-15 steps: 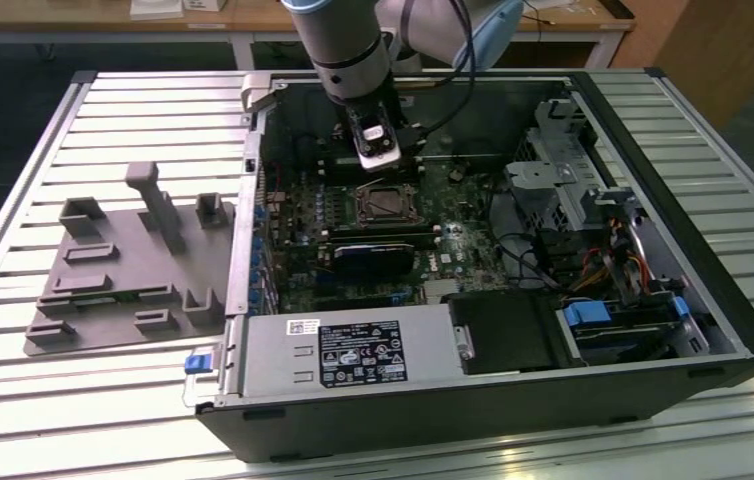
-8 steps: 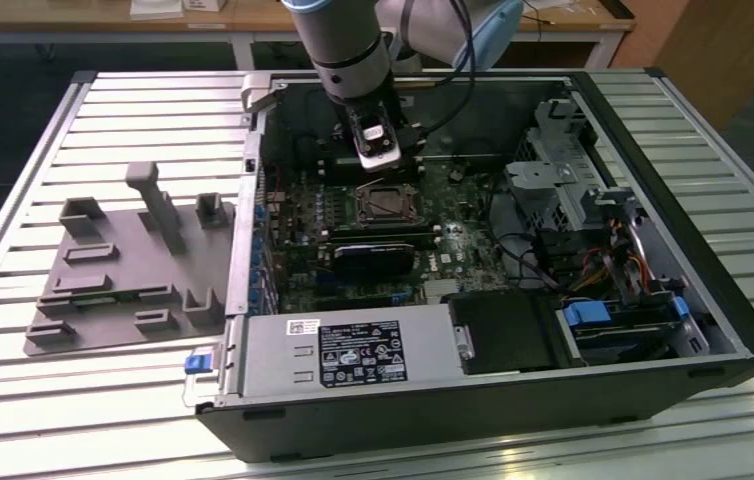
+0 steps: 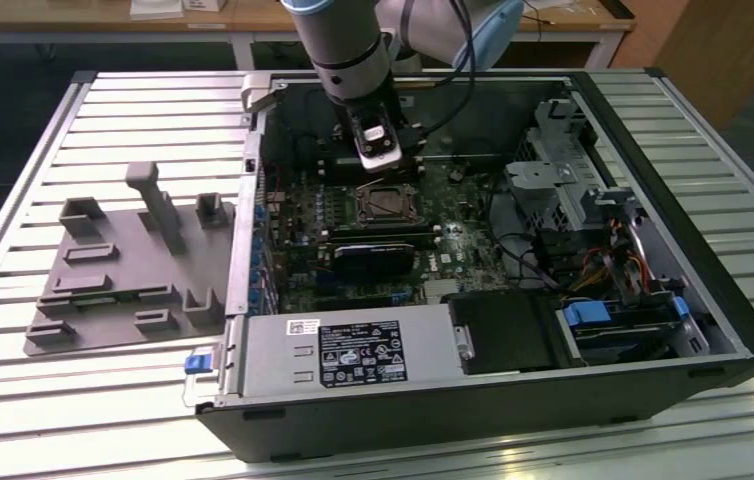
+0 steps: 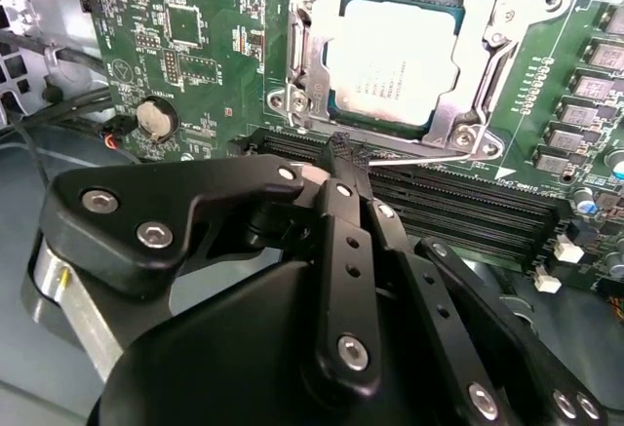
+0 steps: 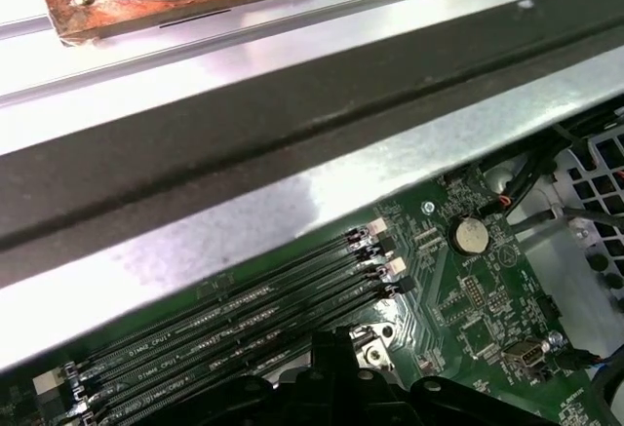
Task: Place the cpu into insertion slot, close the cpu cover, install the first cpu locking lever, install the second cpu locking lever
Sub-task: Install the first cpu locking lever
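Note:
In the second wrist view the cpu lies flat in the insertion slot on the green motherboard. The silvery cpu cover is down around it, and its window shows the chip's pale top. A thin wire locking lever runs along the socket edge nearest the memory slots. My gripper is shut, its black fingertips pressed together right at that lever's free end. Whether they pinch the wire or only touch it I cannot tell. In the exterior view the gripper hangs just behind the socket.
Long black memory slots lie beneath the gripper, beside the socket. A coin battery sits nearby. The black graphics card, grey power-supply box and drive cage crowd the case. A grey fixture plate lies on the slatted table.

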{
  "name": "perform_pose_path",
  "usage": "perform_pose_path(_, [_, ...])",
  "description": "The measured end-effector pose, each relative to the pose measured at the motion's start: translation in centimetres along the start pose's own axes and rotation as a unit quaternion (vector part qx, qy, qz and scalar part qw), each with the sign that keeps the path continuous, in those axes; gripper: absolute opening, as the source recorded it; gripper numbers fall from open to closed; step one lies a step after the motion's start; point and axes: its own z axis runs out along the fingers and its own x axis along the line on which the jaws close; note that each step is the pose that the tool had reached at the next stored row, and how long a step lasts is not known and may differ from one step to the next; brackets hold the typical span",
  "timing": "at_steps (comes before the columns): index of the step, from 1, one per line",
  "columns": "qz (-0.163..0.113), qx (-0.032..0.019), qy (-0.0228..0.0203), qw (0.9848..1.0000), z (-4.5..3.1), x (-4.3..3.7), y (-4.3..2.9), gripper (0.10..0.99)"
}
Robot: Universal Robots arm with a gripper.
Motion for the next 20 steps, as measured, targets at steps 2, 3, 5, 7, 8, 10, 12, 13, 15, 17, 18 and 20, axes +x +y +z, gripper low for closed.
perform_pose_path(2, [0.0,-0.0001,0.0,1.0,0.0,0.0,0.0,0.102])
perform_pose_path(3, [0.0,-0.0001,0.0,1.0,0.0,0.0,0.0,0.102])
perform_pose_path(5, [0.0,-0.0003,0.0,1.0,0.02,0.03,0.01,0.102])
perform_pose_path(7, [0.0,-0.0003,0.0001,1.0,0.04,0.08,0.02,0.102])
perform_pose_path(8, [0.0,-0.0005,0.0002,1.0,0.05,0.1,0.02,0.102])
perform_pose_path(10, [0.0,-0.0008,0.0004,1.0,0.08,0.14,0.02,0.102])
perform_pose_path(12, [0.0,-0.0009,0.0004,1.0,0.08,0.16,0.02,0.102])
perform_pose_path(13, [0.0,-0.0009,0.0004,1.0,0.08,0.17,0.01,0.102])
perform_pose_path(15, [0.0,-0.0009,0.0004,1.0,0.08,0.18,0.01,0.102])
perform_pose_path(17, [0.0,-0.001,0.0003,1.0,0.13,0.19,0.0,0.102])
perform_pose_path(18, [0.0,-0.001,0.0003,1.0,0.17,0.2,-0.01,0.102])
perform_pose_path(20, [0.0,-0.0007,0.0004,1.0,0.19,0.2,-0.03,0.102])
